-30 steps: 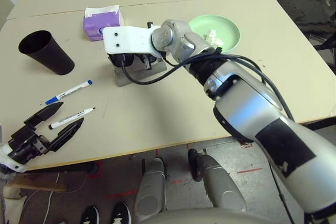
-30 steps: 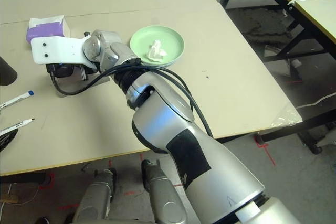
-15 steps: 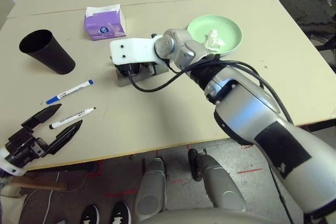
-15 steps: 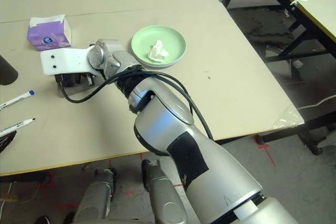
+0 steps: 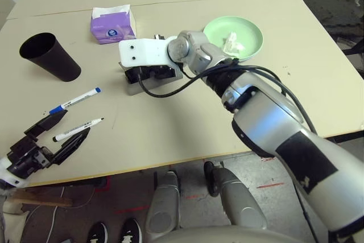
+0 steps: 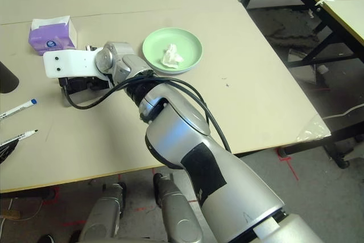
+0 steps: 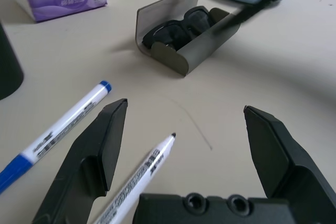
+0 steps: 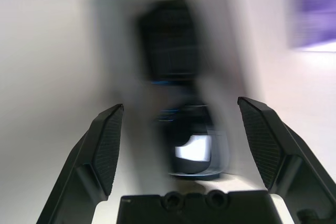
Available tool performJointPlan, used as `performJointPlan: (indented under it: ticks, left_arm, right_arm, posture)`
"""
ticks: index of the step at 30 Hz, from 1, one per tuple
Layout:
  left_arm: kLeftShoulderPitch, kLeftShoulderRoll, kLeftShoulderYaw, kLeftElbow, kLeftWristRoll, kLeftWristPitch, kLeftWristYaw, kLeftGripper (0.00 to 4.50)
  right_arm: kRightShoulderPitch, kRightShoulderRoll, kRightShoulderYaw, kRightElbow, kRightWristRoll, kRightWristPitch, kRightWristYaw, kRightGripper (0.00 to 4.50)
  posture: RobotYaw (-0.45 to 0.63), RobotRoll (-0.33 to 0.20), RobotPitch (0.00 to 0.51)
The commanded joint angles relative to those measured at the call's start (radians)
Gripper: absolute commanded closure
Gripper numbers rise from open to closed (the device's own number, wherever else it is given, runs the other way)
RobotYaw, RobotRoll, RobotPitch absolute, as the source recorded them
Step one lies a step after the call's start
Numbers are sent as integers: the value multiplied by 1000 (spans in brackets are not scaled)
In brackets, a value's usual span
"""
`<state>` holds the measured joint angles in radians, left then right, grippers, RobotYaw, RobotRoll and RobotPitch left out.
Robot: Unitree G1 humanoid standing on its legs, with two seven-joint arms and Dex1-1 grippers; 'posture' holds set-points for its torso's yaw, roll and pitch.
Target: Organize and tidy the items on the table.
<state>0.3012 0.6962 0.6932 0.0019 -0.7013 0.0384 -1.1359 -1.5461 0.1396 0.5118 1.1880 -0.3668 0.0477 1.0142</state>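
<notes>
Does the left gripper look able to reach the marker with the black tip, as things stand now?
Probably yes: the left gripper is open right beside the marker, and nothing seems to block it.

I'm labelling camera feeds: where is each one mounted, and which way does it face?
Left and right eye: on the head, looking forward and down at the tabletop; both share the green plate and silver right arm.
Left wrist: along the open left gripper, toward pens and glasses case; its black fingers show.
Right wrist: down over the sunglasses, between the right gripper's open fingers.
</notes>
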Motion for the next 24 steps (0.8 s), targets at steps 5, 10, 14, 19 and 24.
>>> performJointPlan:
  ticks: [5, 10, 14, 19, 24]
  left_arm:
    - [-70, 21, -54, 76, 42, 0, -7, 0]
    - [-133, 19, -75, 95, 50, 8, 13, 0]
    - [-166, -1, -83, 79, 52, 32, 78, 0]
    - [-231, -7, -129, 34, 97, 59, 200, 0]
    - [-356, 3, -162, 68, 141, 86, 317, 189]
  right_arm:
    - [-3, -155, -54, -309, 99, 239, 397, 38]
    - [63, -316, -149, -567, 185, 453, 439, 38]
    - [245, -439, -331, -856, 298, 635, 335, 38]
    - [600, -531, -505, -1153, 378, 636, 147, 38]
    - [882, -569, -607, -1362, 489, 726, 58, 5]
  posture:
    - [-76, 0, 256]
    - [-85, 0, 254]
    - [-90, 0, 257]
    - [-108, 0, 259]
    - [-152, 0, 258]
